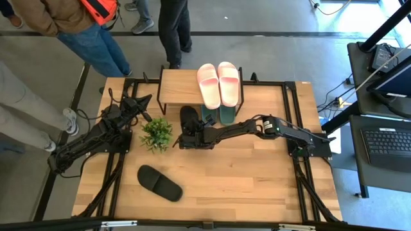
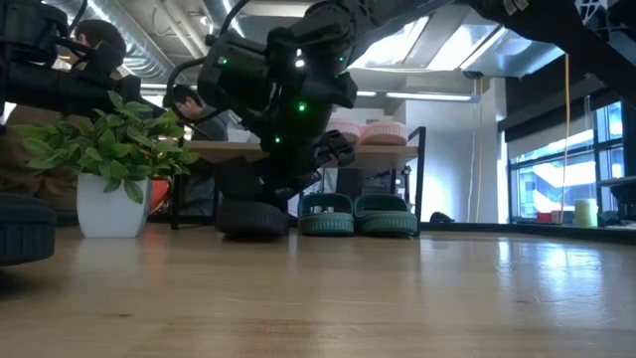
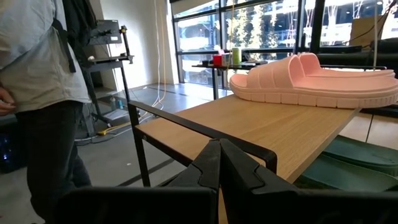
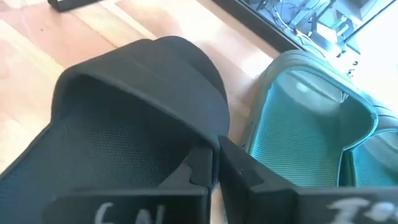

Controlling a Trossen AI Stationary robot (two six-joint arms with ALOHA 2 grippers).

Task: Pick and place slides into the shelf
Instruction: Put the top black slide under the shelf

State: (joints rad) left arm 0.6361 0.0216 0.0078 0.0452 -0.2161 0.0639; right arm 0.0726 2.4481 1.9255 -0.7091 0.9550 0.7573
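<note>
**Black slide at the shelf's front edge, right arm on it**

Nearest the low camera, bare pale wood table (image 1: 257, 186) runs back to a potted plant (image 1: 157, 134) in a white pot and to the shelf (image 1: 176, 90), which stands at the far edge. Beyond it, people (image 1: 96, 38) stand on grey floor, with windows and desks further off.

On the shelf's top board lies the pink pair (image 1: 218, 83), side by side at the right end; the left part of the board is bare. The green pair (image 2: 360, 214) sits on the table under it, heels poking out front. One black slide (image 4: 124, 124) rests on the table just left of the green pair, at the shelf's front edge. The right gripper (image 1: 190, 136) is right over it, its fingers (image 4: 202, 165) drawn nearly together at the slide's strap; whether they actually pinch it is hard to say. A second black slide (image 1: 160, 182) lies well apart, towards the near left of the table, with open wood all round.

The left gripper (image 3: 219, 163) waits by the shelf's left end, fingers closed on nothing.
</note>
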